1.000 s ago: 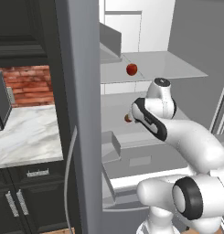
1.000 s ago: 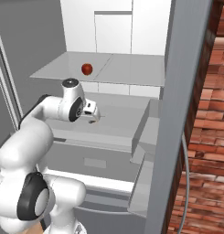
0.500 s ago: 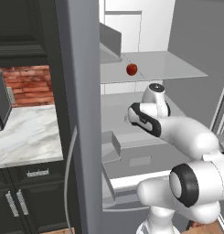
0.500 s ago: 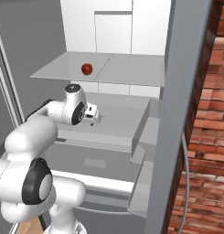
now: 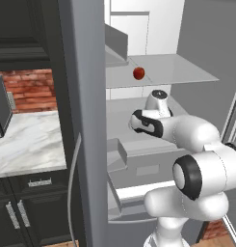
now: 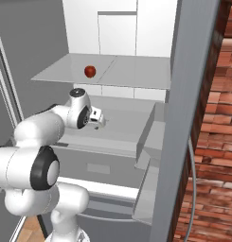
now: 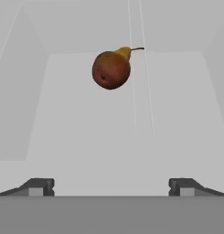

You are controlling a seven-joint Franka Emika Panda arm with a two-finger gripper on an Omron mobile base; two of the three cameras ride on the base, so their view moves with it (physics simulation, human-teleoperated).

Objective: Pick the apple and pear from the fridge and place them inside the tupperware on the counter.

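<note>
Across both base views stands the fridge (image 5: 85, 120), its thick grey door open and its pale interior showing clear glass shelves and door bins. To its left in the left base view, the counter (image 5: 28, 144) runs as a white marble slab over black cabinets with silver handles, and a grey microwave (image 5: 0, 113) sits on it at the picture's edge before a brick wall.

Inside the fridge, the white arm (image 5: 187, 135) reaches in at the level of the shelf below the upper glass shelf (image 6: 131, 71). Its end effector (image 6: 99, 119) points toward the back of the fridge and stands released, jaws spread wide with nothing between them; in the hand view the two dark fingertips (image 7: 38, 186) sit far apart at the bottom.

On the upper glass shelf rests the apple (image 5: 138, 73), bright red and well above the end effector. Ahead of the end effector in the hand view lies the pear (image 7: 111, 68), brownish-red with a short stem, resting on the pale lower shelf and well clear of the fingertips.
</note>
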